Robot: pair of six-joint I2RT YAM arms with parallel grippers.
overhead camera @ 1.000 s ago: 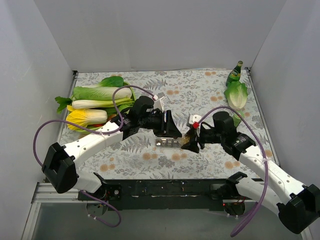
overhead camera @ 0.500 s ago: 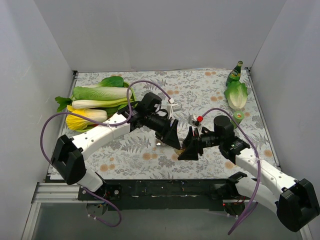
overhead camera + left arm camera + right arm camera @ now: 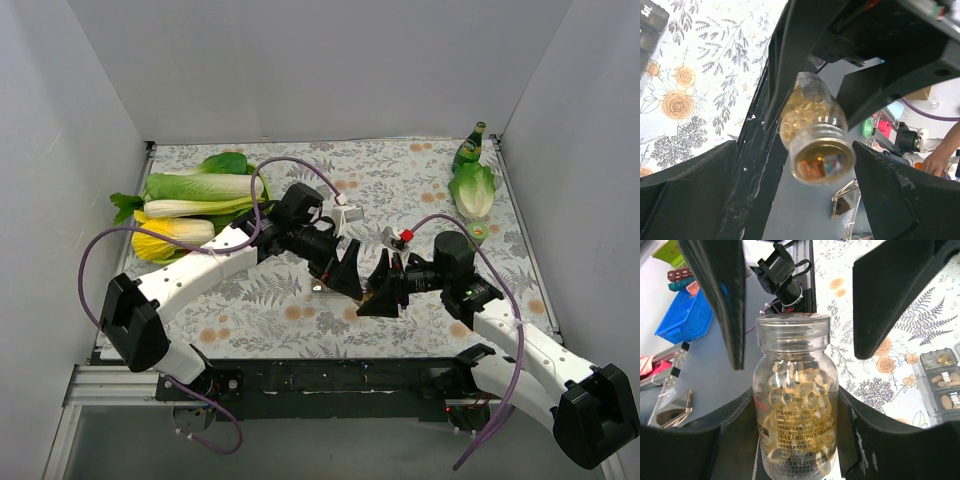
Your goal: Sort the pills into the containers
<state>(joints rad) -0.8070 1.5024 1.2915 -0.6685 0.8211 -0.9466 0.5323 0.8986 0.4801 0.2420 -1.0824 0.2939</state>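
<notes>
A clear pill bottle (image 3: 792, 405) of golden capsules, its mouth open, is pinched between the right gripper (image 3: 795, 455) fingers. The left gripper (image 3: 796, 197) is spread wide either side of the bottle's mouth. The containers (image 3: 942, 377) — some compartments holding pills — lie near the bottle on the floral table cover (image 3: 400, 180).

The floral table (image 3: 400, 180) carries cabbages (image 3: 195, 205) at left, a green bottle (image 3: 468, 148) and lettuce (image 3: 472, 190) far right, containers (image 3: 942, 377) mid-table.

bright, even light; soft shadows
</notes>
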